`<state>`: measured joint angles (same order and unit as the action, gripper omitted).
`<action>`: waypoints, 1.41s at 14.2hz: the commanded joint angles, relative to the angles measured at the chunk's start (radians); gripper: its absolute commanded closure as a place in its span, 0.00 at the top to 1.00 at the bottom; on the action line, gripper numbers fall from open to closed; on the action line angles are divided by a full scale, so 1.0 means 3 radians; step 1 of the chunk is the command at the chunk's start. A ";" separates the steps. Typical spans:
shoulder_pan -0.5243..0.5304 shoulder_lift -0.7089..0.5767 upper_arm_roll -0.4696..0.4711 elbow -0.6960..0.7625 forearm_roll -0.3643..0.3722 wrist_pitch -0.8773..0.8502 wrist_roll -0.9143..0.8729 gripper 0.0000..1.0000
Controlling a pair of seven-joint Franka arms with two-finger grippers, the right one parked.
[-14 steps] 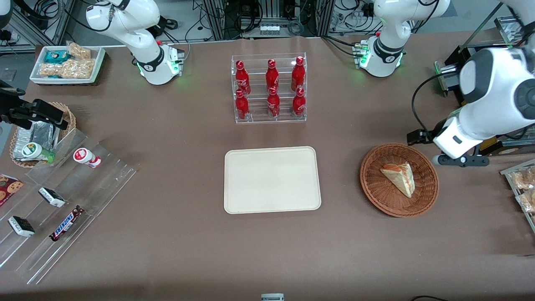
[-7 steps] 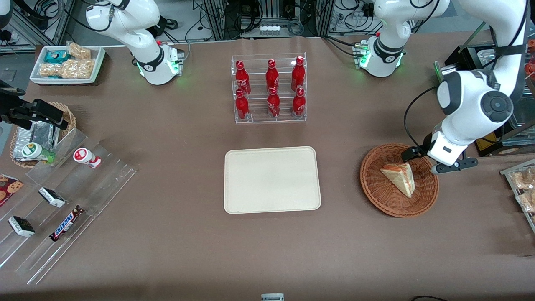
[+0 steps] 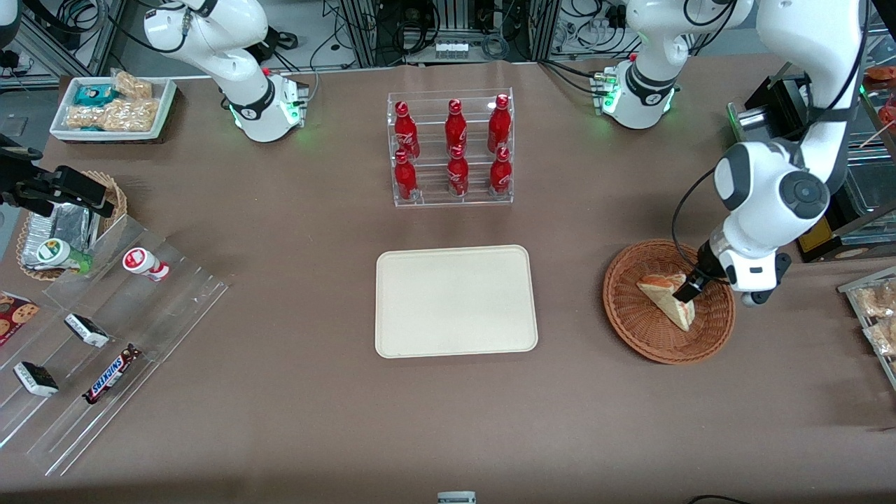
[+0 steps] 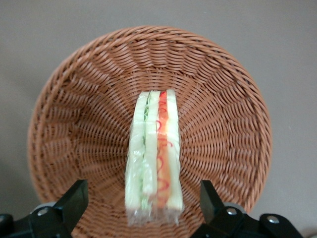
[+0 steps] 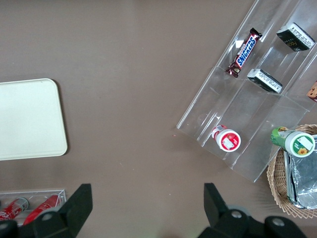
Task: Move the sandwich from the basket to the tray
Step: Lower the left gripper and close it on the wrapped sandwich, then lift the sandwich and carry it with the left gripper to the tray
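Claw (image 4: pixel 143 206) has swung in over basket (image 3: pixel 630 329); jaws wide, straddling sandwich (image 4: pixel 153 158) directly below. Nothing held. Tray (image 3: pixel 455 301) well apart. Grasp looks imminent.

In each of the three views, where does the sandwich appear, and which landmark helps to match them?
Front view: the sandwich lies in the basket, the open tool over it.
Left wrist view: sandwich between the tool's fingers, inside the basket.
Right wrist view: not in it.
Shared landmark: the basket.
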<state>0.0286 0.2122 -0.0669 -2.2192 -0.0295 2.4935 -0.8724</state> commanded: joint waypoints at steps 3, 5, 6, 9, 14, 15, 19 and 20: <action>0.0002 0.0249 -0.0017 0.0039 -0.0039 0.0222 -0.0160 0.70; -0.0003 0.0244 -0.0022 0.0034 -0.0045 0.0177 -0.0155 0.22; -0.0008 0.0224 -0.0022 0.0039 -0.0045 0.0121 -0.0124 0.11; -0.0034 0.0193 -0.0048 0.0324 -0.0030 -0.0399 -0.0088 0.09; -0.0386 0.0274 -0.0094 0.0857 -0.0035 -0.0872 -0.0088 0.09; -0.0523 0.0320 -0.0094 0.0954 -0.0024 -0.0877 -0.0088 0.09; -0.1111 0.0708 -0.0094 0.1352 -0.0009 -0.0786 -0.0093 0.11; -0.1255 0.0856 -0.0094 0.1556 -0.0009 -0.0760 -0.0093 0.12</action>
<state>-0.2674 0.3585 -0.1065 -1.8856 -0.0312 2.2636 -0.9023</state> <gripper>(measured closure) 0.850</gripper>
